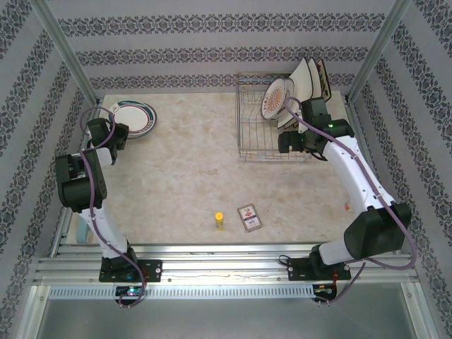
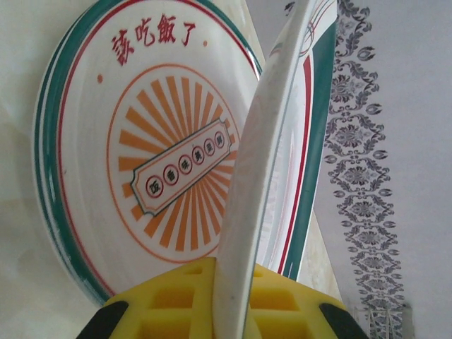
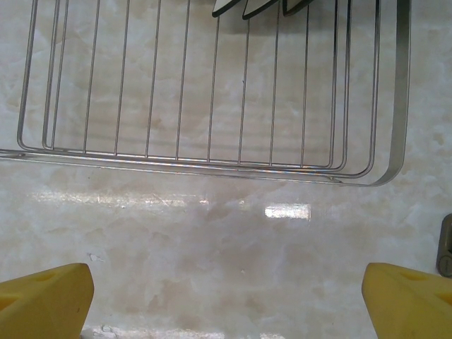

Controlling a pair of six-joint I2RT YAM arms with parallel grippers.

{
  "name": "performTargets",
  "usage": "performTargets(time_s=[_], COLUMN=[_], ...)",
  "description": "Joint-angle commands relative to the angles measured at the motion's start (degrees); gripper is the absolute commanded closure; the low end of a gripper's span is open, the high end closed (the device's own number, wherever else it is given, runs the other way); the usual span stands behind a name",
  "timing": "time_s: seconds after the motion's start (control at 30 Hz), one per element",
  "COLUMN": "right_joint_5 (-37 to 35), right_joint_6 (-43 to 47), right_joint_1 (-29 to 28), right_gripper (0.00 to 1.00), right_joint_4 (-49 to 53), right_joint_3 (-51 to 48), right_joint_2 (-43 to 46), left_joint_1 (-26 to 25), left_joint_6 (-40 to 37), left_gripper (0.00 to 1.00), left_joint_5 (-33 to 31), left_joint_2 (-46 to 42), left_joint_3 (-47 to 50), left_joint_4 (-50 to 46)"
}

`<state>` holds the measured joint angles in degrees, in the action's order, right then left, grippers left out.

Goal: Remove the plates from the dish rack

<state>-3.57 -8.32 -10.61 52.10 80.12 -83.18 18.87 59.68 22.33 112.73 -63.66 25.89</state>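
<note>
Far-L corner of marble table [image 1: 191, 166]: left gripper [image 1: 119, 131] is clamped on the rim of a round green-and-red-banded plate [image 2: 263, 176], seen edge-on between its yellow pads [image 2: 166, 307] in the L wrist view. Just beside it lies a second round plate [image 2: 141, 162] w/ orange sunburst centre and red Chinese characters. Can't tell if the two touch. From above both read as one small pile [image 1: 134, 116].

Far R: chrome wire dish rack [image 1: 265, 145] holds one round plate [image 1: 275, 97] upright on edge, w/ cream square plates [image 1: 311, 76] leaning behind it at the rack's back corner. Right gripper [image 1: 288, 141] hangs at the rack's near R corner, jaws spread wide, nothing between them; its yellow fingertips [image 3: 46, 296] frame bare table in front of the rack's wire base [image 3: 212, 164].

Near edge, centre: small yellow object [image 1: 219, 220] beside a picture card [image 1: 250, 217].
</note>
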Motion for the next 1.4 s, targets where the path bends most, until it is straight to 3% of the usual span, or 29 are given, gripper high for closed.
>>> performTargets(time_s=[0.0, 0.43, 0.63, 1.17, 1.37], right_joint_5=[0.64, 0.33, 0.48, 0.82, 1.30], right_joint_6=[0.56, 0.79, 0.88, 1.24, 1.34], right_joint_1=[0.16, 0.11, -0.02, 0.29, 0.42], right_gripper=[0.02, 0.02, 0.02, 0.02, 0.02], right_joint_4=[0.28, 0.17, 0.43, -0.63, -1.29], right_joint_3=[-0.31, 0.10, 0.56, -1.10, -1.80], right_joint_2=[1.11, 0.39, 1.06, 2.36, 3.06], left_joint_1=[0.55, 0.36, 0.26, -0.59, -0.77], left_joint_6=[-0.84, -1.93, -2.28, -9.79, -14.74], left_gripper=[1.00, 1.00, 0.89, 0.82, 0.69], left_joint_5=[-0.68, -2.59, -2.91, -3.19, -3.25], left_joint_2=[1.11, 3.58, 3.66, 2.85, 2.85], left_joint_3=[-3.72, -6.29, -5.92, -9.38, -11.05], left_joint_4=[2.17, -0.80, -1.80, -11.90, -17.48])
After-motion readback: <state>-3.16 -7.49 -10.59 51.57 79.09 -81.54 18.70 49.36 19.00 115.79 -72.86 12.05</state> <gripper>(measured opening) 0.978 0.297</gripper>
